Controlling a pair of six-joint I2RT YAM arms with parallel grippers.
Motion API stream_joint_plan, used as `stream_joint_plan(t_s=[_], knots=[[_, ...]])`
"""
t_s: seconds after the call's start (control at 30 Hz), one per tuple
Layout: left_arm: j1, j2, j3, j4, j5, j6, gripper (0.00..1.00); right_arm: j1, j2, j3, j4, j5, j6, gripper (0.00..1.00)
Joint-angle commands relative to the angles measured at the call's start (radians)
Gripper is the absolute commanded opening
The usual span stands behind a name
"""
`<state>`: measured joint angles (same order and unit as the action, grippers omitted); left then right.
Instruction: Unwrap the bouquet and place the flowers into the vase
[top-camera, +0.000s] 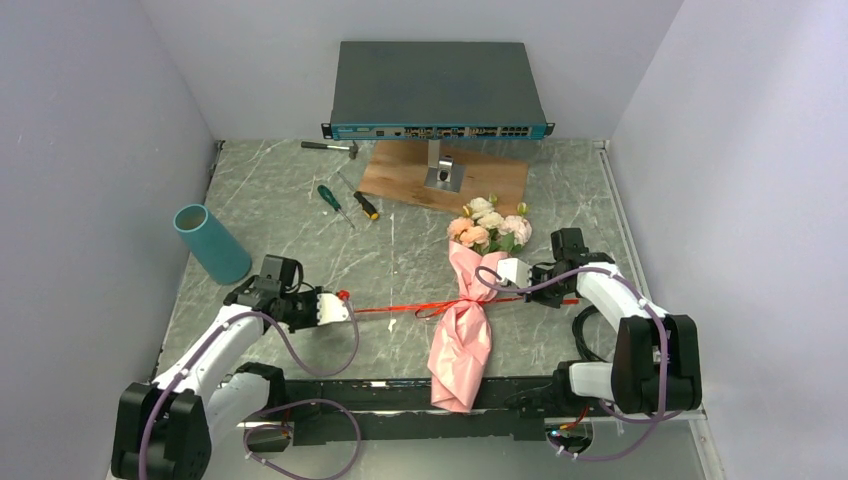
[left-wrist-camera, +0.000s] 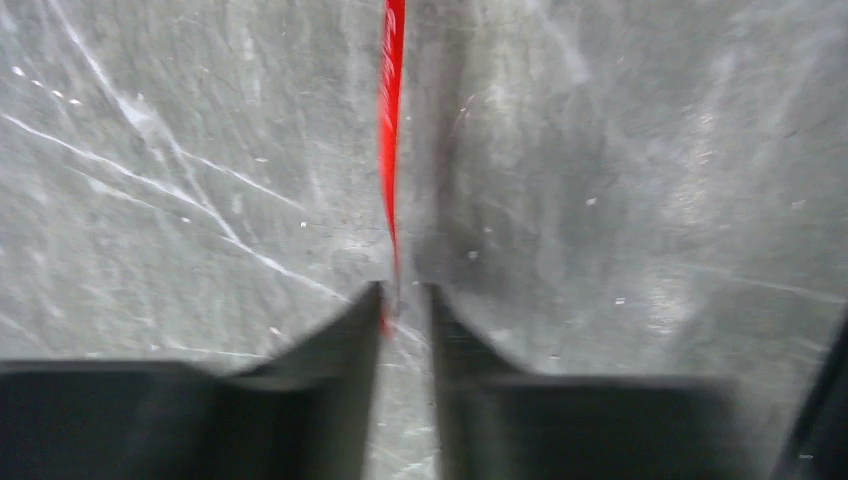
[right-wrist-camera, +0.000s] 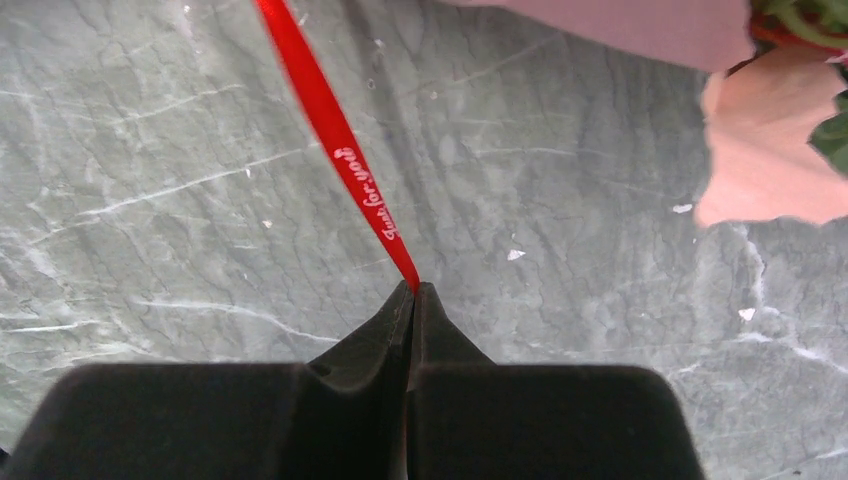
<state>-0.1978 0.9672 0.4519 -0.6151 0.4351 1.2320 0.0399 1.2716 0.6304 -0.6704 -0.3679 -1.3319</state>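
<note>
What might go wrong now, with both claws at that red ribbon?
1. The left gripper has its jaws slightly apart around the end of the ribbon, so the ribbon may slip free before the knot loosens.
2. The right gripper is shut on the ribbon close beside the bouquet. A pull could drag the whole bouquet across the table instead of untying it.

On the grey marbled table (top-camera: 300, 235) are laid the bouquet (top-camera: 466, 320) right of centre, the vase (top-camera: 212, 245) left, and screwdrivers (top-camera: 328, 197), hammer (top-camera: 335, 147) and wooden board (top-camera: 398, 176) far.
</note>
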Motion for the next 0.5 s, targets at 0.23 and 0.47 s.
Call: stream_joint_plan(t_s=[0.23,0.47], knots=[[-0.246,0.125,0.213,0.105,0.167,-0.187,0.70,0.032,0.011,0.054,-0.023,-0.009,0.029,0.00],[-0.446,0.405,0.348,0.256,0.170,-0.314,0.59,0.066,0.027,0.064,-0.005,-0.011,0.073,0.00]])
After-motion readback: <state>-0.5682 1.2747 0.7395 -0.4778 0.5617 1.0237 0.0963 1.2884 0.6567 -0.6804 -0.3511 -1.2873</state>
